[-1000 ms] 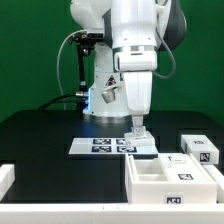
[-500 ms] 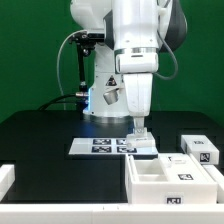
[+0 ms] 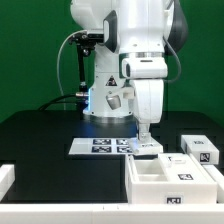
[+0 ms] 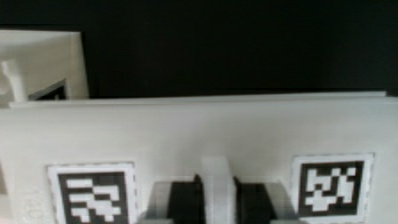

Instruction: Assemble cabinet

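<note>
Hand [image 3: 147, 141]: low over the end of the marker board [image 3: 100, 146], fingers close together; they grip the white panel.
Cabinet box [image 3: 172, 176]: open-topped, on the surface [image 3: 40, 135], just beside the marker board.
Block [image 3: 200, 148]: farther from the marker board than the box.
Panel [image 4: 196, 135]: white, two tags, directly under the hand.

cabinet box [image 3: 150, 186] before marker board [image 3: 100, 146], block [image 3: 200, 148] behind box

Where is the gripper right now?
In the exterior view the gripper sits toward that view's right, at the far wall of the cabinet box, beside the marker board.
</note>
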Tool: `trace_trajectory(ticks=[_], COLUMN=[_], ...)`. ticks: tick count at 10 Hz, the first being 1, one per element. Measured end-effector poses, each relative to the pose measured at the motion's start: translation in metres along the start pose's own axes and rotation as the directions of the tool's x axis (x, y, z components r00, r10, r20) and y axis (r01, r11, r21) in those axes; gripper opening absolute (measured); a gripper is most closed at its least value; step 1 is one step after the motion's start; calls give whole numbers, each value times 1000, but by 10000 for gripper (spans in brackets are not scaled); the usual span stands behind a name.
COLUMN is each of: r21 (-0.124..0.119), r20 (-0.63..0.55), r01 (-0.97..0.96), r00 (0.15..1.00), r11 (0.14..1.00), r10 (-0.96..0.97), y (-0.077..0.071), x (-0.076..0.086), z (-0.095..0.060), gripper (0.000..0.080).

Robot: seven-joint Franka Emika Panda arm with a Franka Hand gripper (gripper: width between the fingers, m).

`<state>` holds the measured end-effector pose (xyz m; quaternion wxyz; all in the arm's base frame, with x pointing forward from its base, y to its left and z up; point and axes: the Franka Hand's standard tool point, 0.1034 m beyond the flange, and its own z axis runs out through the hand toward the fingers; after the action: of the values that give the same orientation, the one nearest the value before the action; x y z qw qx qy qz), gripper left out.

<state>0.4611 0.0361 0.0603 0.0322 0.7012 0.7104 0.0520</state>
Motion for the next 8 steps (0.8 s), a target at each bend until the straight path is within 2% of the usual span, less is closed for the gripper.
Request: trace_trajectory(ticks=[4, 8], r21=[10, 6], r20=[3, 4], r01=[-11, -20], r00=[1000, 1000], r11=[1000, 1000], r10=[11, 20], y=[0, 2], x=[0, -3], z=[3, 3], gripper=[64, 64])
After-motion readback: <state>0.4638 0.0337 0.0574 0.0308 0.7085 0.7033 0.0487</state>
